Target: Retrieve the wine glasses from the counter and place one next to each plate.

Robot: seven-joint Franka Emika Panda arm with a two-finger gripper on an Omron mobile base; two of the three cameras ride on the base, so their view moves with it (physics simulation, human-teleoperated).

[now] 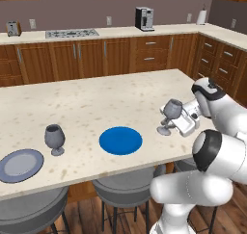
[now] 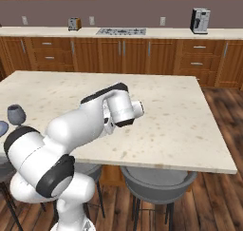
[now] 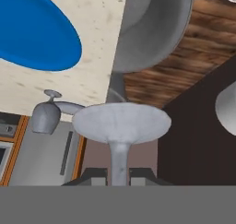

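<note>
claw closed on stem of slim bluish wine glass, foot well above island tabletop, right of blue plate. hand view: round foot close before fingertips, stem pinched between them. stem grip keeps bowl free, glass near upright for setting down. dark wide-bowl glass already stands between blue plate and grey plate, near grey one. judgement: second placement under way; moving to blue plate, lowering and release remain.
</note>
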